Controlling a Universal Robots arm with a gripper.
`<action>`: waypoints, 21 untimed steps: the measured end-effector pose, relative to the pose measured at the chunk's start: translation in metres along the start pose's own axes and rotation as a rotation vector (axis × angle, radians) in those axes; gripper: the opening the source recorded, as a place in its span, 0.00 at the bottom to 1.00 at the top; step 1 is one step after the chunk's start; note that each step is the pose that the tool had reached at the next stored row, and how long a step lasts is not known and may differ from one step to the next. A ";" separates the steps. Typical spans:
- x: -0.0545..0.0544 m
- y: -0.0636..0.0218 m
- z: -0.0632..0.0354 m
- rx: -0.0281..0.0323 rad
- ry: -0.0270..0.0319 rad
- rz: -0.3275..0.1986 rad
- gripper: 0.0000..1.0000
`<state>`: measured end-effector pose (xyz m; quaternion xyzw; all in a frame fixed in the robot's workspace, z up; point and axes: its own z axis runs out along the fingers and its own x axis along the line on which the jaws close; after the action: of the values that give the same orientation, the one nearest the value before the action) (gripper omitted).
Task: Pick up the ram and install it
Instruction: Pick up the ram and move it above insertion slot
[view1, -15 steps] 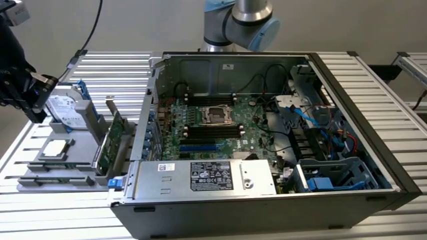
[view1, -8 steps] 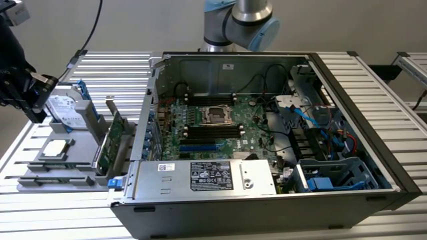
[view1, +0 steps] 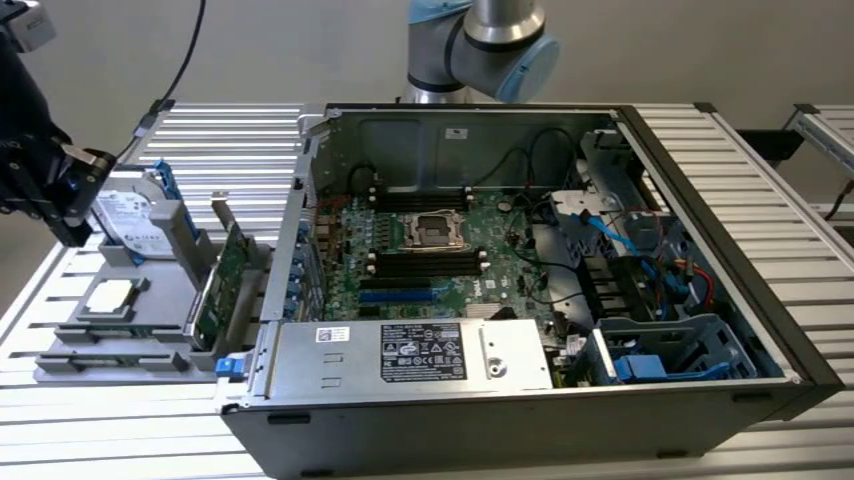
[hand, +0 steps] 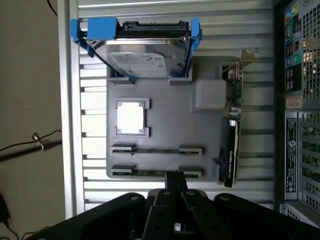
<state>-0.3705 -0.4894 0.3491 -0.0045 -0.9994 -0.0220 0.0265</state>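
Hanging at the exterior view's far left, the tool (view1: 67, 228) was held above the slatted desk (view1: 80, 440), near the outer edge of the grey holder (view1: 160, 287). In the wrist view its two fingers (hand: 170, 182) were pressed together with nothing between them. The ram (hand: 147, 173) lay below the tool and was not gripped: a thin green stick standing on edge between two small brackets at the holder's near end. A second stick (hand: 155, 149) lay parallel beside it. Past that came a square processor (hand: 132, 118) and a hard drive (hand: 145, 62) in a blue caddy. The drive's white label carried print (too small to read). Further right a green expansion card (view1: 220, 285) stood on edge. Beyond it was the open computer case (view1: 721, 230), with black memory slots (view1: 427, 262) on its motherboard. The power supply (view1: 414, 355) bore a black-and-white label and a white sticker, neither legible.
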 end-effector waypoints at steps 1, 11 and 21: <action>0.000 0.0000 0.0002 0.0009 0.0008 -0.018 0.11; 0.000 0.0000 0.0010 0.0087 0.0086 -0.200 0.11; 0.000 -0.0001 0.0020 0.0173 0.0167 -0.382 0.11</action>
<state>-0.3705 -0.4894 0.3471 0.1856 -0.9820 -0.0180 0.0302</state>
